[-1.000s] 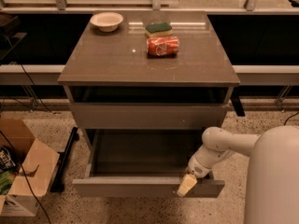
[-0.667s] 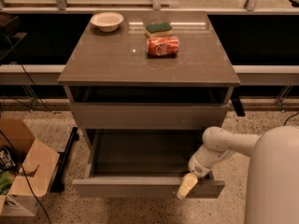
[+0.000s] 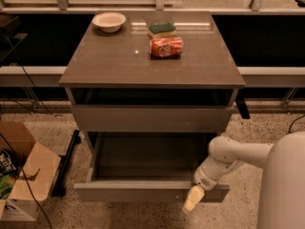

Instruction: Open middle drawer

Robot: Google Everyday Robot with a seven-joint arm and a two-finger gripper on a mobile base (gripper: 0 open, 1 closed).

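Observation:
The middle drawer (image 3: 143, 191) is a grey-brown flat handleless front, pulled well out of the cabinet, with its empty dark inside (image 3: 147, 154) showing. My gripper (image 3: 193, 199), pale yellowish at its tip, is at the right end of that front. It hangs over the top edge and in front of the face. The white arm (image 3: 238, 156) reaches in from the lower right. Above, another grey drawer front (image 3: 152, 118) stands nearly flush, with a dark gap over it. No third front shows below the open drawer.
On the cabinet top (image 3: 109, 61) stand a pale bowl (image 3: 109, 21), a green sponge (image 3: 161, 30) and a red-orange can (image 3: 166, 46). A cardboard box (image 3: 24, 173) sits on the floor at left, with cables and a dark bar (image 3: 66, 163) beside the cabinet.
The gripper has shifted slightly at the face of the open drawer front. The drawer stands pulled out about as before.

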